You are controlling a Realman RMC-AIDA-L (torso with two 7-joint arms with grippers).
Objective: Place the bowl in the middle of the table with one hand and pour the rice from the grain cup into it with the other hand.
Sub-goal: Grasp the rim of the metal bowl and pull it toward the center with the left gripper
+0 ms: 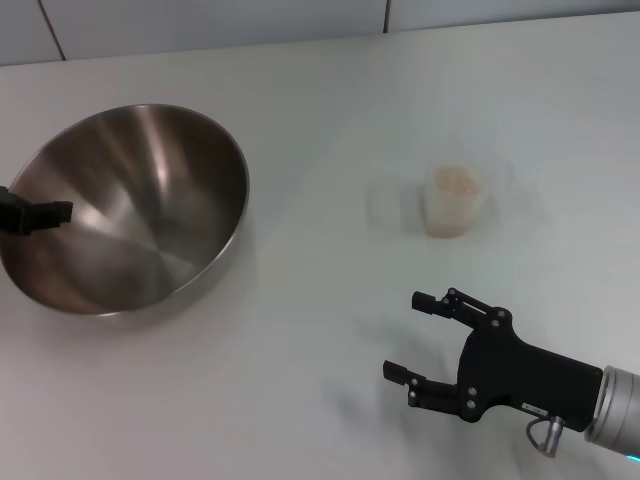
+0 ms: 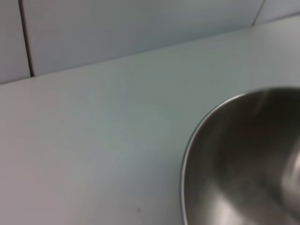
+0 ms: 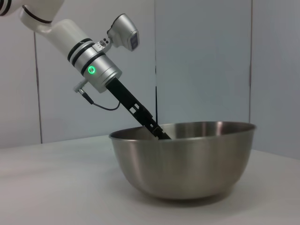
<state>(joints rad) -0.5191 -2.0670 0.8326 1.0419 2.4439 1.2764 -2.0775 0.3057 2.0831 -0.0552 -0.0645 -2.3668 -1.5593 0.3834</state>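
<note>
While the bowl [image 1: 125,210] sits at nine o'clock on the table [image 1: 300,380], tipped slightly, the left gripper [image 1: 35,215] reaches over its rim, closing on it, probably to drag it to the middle. The grain cup [image 1: 455,200], holding rice [image 1: 455,180], stands at two o'clock, well apart. The right gripper [image 1: 420,340] hovers at five o'clock, fingers released, apparently waiting to take the cup.

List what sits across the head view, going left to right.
left tool at the bowl's rim → bowl → right tool → grain cup holding rice, all over the table.
</note>
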